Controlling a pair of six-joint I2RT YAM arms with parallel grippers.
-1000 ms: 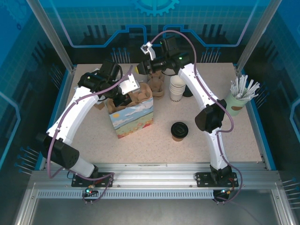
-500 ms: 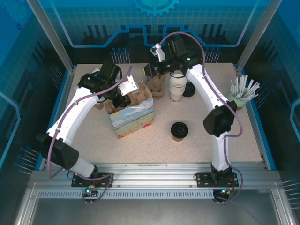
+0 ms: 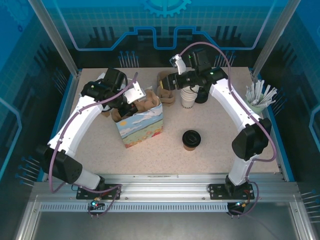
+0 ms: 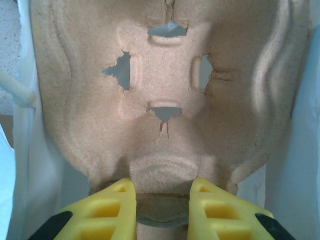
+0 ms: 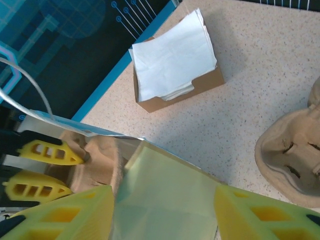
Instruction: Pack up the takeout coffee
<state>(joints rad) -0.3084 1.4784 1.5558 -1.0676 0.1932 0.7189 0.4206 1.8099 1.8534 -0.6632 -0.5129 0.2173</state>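
Note:
The takeout coffee (image 3: 191, 139), a brown cup with a black lid, stands alone on the table right of the colourful paper bag (image 3: 142, 127). A pulp cup carrier (image 4: 165, 90) sits upright in the bag's mouth (image 3: 148, 103). My left gripper (image 4: 162, 200) is shut on the carrier's rim, reaching into the bag from the left (image 3: 131, 104). My right gripper (image 3: 164, 84) hovers behind the bag's right corner, open, with nothing held. Its wrist view looks past the spread fingers (image 5: 60, 212) down onto the bag's pale side (image 5: 165, 200).
Spare pulp carriers (image 3: 167, 96) lie behind the bag, with a stack of white cups (image 3: 189, 95) and a loose black lid (image 3: 202, 96) to their right. A cup of straws (image 3: 256, 102) stands far right. A napkin box (image 5: 175, 60) sits left of the bag.
My right gripper has opened and pulled away to the right, from above the bag's far edge towards the white cups. The left gripper has kept its hold on the carrier.

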